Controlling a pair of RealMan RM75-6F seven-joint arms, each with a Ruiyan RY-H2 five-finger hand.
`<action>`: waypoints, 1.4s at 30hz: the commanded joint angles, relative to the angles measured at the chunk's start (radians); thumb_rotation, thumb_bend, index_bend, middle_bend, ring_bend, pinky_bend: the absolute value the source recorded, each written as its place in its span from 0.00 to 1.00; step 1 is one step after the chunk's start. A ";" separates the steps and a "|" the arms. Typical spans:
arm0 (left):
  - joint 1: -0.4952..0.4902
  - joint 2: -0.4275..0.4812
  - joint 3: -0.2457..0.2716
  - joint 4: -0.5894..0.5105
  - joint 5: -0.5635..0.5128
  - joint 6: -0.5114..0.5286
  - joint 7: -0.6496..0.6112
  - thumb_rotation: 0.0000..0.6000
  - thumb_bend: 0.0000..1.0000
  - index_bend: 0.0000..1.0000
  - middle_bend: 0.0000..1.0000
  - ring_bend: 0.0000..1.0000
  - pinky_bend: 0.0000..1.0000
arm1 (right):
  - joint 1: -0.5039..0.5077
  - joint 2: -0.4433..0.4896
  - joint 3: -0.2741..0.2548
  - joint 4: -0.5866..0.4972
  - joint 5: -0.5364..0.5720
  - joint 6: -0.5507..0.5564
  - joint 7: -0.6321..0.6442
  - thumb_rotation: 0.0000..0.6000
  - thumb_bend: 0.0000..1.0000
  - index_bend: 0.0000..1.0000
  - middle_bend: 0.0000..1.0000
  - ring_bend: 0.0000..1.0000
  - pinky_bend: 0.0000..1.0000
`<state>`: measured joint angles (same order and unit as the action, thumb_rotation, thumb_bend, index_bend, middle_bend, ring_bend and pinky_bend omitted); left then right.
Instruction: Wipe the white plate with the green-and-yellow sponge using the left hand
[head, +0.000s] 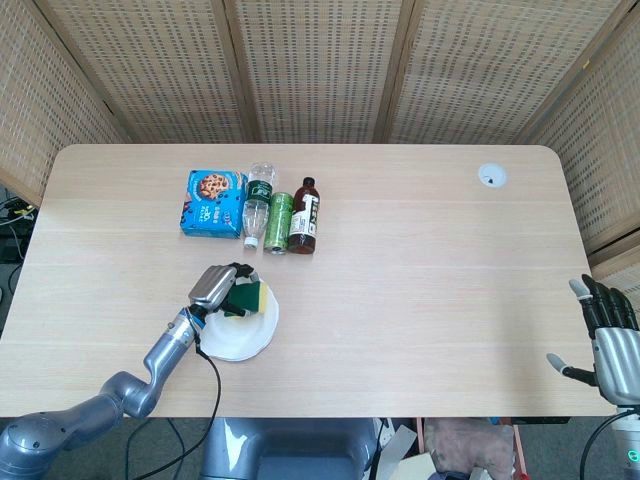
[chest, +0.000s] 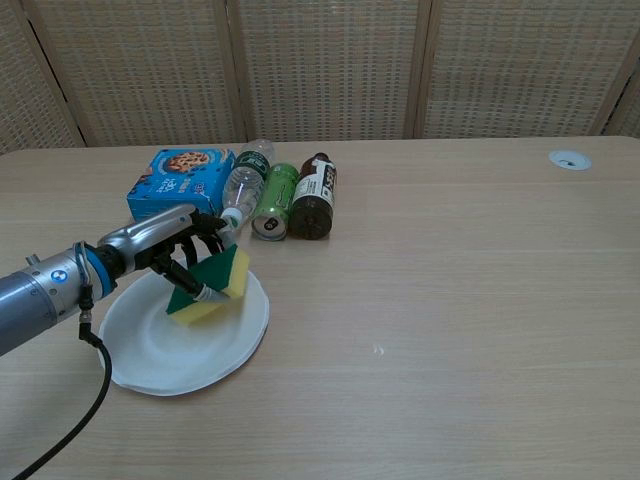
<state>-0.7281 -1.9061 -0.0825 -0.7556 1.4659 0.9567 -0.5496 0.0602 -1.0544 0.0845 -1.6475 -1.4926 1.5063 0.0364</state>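
The white plate (chest: 160, 350) (head: 245, 340) lies on the table near the front left. My left hand (chest: 170, 245) (head: 215, 285) grips the green-and-yellow sponge (chest: 212, 285) (head: 251, 298), tilted with its lower yellow edge down on the plate's far right part. My right hand (head: 608, 335) hangs off the table's right front corner with fingers apart and nothing in it; only the head view shows it.
Behind the plate lie a blue cookie box (chest: 178, 182) (head: 212, 202), a clear water bottle (chest: 240, 186), a green can (chest: 274, 200) and a dark bottle (chest: 313, 195) in a row. A round grommet (chest: 569, 159) sits at the far right.
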 joint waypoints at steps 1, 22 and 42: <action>0.003 0.027 -0.015 -0.027 0.003 0.029 -0.022 1.00 0.18 0.61 0.43 0.35 0.50 | -0.001 0.001 0.000 -0.001 -0.001 0.001 0.001 1.00 0.00 0.00 0.00 0.00 0.00; 0.009 -0.023 0.023 0.084 0.015 -0.012 -0.036 1.00 0.18 0.61 0.43 0.35 0.50 | 0.001 -0.002 -0.002 -0.002 0.001 -0.004 -0.010 1.00 0.00 0.00 0.00 0.00 0.00; -0.036 0.005 -0.015 -0.001 0.028 0.036 -0.035 1.00 0.18 0.62 0.43 0.35 0.50 | 0.000 0.001 -0.002 -0.002 0.001 -0.004 -0.001 1.00 0.00 0.00 0.00 0.00 0.00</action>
<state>-0.7551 -1.9024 -0.0942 -0.7437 1.4964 1.0036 -0.6035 0.0607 -1.0533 0.0827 -1.6498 -1.4913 1.5016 0.0349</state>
